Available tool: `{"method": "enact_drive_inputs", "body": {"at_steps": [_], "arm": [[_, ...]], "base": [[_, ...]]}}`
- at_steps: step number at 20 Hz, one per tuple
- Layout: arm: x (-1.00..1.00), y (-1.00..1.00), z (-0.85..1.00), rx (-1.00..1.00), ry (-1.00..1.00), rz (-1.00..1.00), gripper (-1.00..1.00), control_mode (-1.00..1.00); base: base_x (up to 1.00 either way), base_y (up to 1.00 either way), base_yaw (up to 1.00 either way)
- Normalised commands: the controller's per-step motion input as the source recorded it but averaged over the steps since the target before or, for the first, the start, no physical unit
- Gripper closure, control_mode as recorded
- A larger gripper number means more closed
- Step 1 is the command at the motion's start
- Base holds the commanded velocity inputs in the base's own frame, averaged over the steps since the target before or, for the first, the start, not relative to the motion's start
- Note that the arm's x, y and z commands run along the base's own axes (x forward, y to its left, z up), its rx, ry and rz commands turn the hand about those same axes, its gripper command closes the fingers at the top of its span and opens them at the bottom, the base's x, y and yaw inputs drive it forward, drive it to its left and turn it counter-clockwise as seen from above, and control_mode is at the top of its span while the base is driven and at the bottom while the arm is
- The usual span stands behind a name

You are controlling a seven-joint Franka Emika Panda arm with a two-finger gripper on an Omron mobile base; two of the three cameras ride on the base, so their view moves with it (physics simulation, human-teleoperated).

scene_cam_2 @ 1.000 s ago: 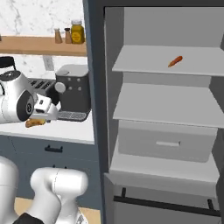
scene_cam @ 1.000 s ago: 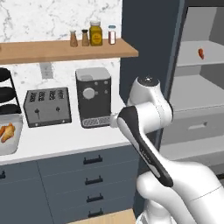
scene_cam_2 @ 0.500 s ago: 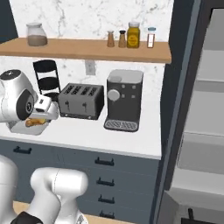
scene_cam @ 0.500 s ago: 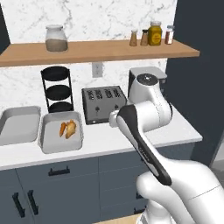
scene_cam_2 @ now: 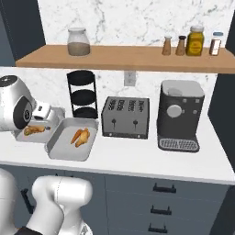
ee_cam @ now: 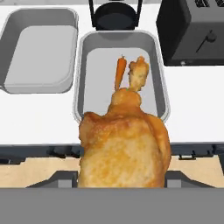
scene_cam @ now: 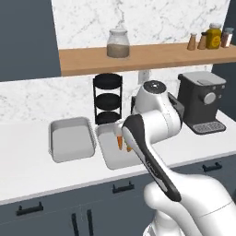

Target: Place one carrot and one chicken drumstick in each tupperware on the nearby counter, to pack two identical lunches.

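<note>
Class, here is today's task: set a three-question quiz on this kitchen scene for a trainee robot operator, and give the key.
1. True or false: the gripper carries a chicken drumstick.
2. The tub nearer the toaster holds: A) nothing; B) a carrot and a second drumstick; C) two bread rolls. (The toaster is the dark box beside it.)
3. Fill in: the other tub is ___.
Key: 1 true; 2 B; 3 empty.
</note>
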Motion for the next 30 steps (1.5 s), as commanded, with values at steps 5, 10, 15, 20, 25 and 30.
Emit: {"method": "enact_drive_inputs", "body": {"at_steps": [5,10,15,20,25,30], "arm": [[0.00,0.00,0.00,0.00,0.00,0.00,1.00,1.00],[0.71,0.78,-0.76,0.04,0.00,-0.13,1.00,-1.00],[1.00,0.53,-0.99,0.10,0.00,-0.12,1.00,-1.00],[1.00,0.80,-0.77,0.01,0.00,-0.11,1.00,-1.00],[0.81,0.50,-0.44,-0.01,0.00,-0.12,-1.00,-1.00],[0.21,0.00,0.22,0.00,0.06,-0.04,-1.00,-1.00]], "base": [[0.59,1.00,-0.30],[0.03,0.20,-0.04],[0.00,0.00,0.00],[0.00,0.00,0.00],[0.00,0.00,0.00],[0.00,0.00,0.00]]}}
